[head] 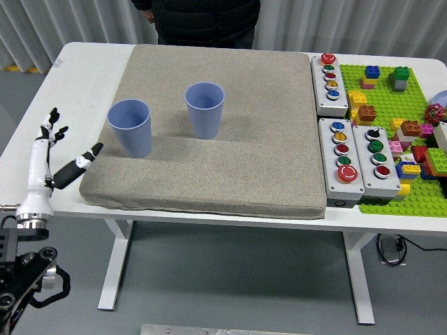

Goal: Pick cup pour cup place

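Two blue-grey cups stand upright on the grey mat [223, 167]: the left cup [130, 128] near the mat's left edge and the right cup [205, 109] further back toward the middle. My left hand [56, 150] hovers over the table's left edge, well left of the left cup and apart from it, with fingers spread and thumb pointing right, holding nothing. My right arm does not appear.
Three button boxes [349, 150] sit right of the mat. A green baseplate [391, 139] with several toy bricks fills the far right. A person in dark clothing [202, 21] stands at the table's far side, one hand in sight.
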Available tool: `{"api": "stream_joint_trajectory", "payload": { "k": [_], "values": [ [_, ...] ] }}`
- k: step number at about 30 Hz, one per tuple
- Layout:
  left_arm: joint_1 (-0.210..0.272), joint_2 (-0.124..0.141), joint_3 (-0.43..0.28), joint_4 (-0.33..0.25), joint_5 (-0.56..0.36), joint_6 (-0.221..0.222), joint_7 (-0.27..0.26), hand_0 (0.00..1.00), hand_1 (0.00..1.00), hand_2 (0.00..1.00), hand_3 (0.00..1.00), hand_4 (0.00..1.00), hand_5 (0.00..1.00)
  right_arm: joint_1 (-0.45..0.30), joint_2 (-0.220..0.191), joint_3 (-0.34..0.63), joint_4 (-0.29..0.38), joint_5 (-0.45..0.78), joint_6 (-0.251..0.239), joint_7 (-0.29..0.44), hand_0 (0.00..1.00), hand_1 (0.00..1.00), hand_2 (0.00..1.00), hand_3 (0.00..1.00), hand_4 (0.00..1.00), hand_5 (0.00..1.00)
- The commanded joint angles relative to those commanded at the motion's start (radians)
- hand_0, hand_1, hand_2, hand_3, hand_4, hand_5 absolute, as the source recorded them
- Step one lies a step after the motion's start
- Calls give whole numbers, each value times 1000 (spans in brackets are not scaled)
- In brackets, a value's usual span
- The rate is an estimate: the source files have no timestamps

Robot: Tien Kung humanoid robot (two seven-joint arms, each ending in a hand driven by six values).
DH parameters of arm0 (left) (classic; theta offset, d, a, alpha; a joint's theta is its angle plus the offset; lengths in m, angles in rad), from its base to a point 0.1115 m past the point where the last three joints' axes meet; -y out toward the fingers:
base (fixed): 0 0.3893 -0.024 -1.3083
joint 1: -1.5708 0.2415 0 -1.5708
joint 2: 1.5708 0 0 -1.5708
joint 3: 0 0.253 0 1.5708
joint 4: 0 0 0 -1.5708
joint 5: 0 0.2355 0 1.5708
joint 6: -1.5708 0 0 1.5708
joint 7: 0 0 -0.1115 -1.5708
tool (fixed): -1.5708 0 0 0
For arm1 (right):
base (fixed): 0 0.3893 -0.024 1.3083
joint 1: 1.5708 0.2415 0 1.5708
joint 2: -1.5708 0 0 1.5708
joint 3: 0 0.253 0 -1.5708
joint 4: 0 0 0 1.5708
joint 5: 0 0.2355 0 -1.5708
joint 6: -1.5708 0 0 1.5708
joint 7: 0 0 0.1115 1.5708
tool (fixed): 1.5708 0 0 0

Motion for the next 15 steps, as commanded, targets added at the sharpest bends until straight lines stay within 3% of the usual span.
{"api": "stream_joint_trajectory", "payload": {
  "k": [5, 6, 11, 12, 15],
  "values": [
    [-48, 44, -104, -47, -181, -154, 78, 696, 697, 836, 855, 960, 761, -3, 0, -5, 0, 7, -3, 0, 692, 661, 610, 621, 2, 397],
    [-66, 54, -126, -41, -226, -187, 95, 708, 713, 856, 870, 939, 998, -4, -1, -7, 0, 9, -3, 1, 693, 661, 610, 621, 2, 397],
    [-140, 95, -193, -2, -420, -317, 176, 708, 713, 856, 870, 939, 998, -3, 0, -10, 0, 11, -5, 0, 693, 661, 610, 621, 2, 397],
    [-161, 105, -202, 8, -447, -335, 186, 718, 726, 857, 869, 840, 998, -3, 0, -11, 0, 12, -5, 0, 693, 661, 610, 622, 2, 396],
    [-213, 136, -219, 44, -512, -364, 203, 718, 726, 857, 869, 840, 998, -3, -1, -14, 0, 16, -6, 1, 693, 661, 610, 622, 2, 396]
  ]
}}
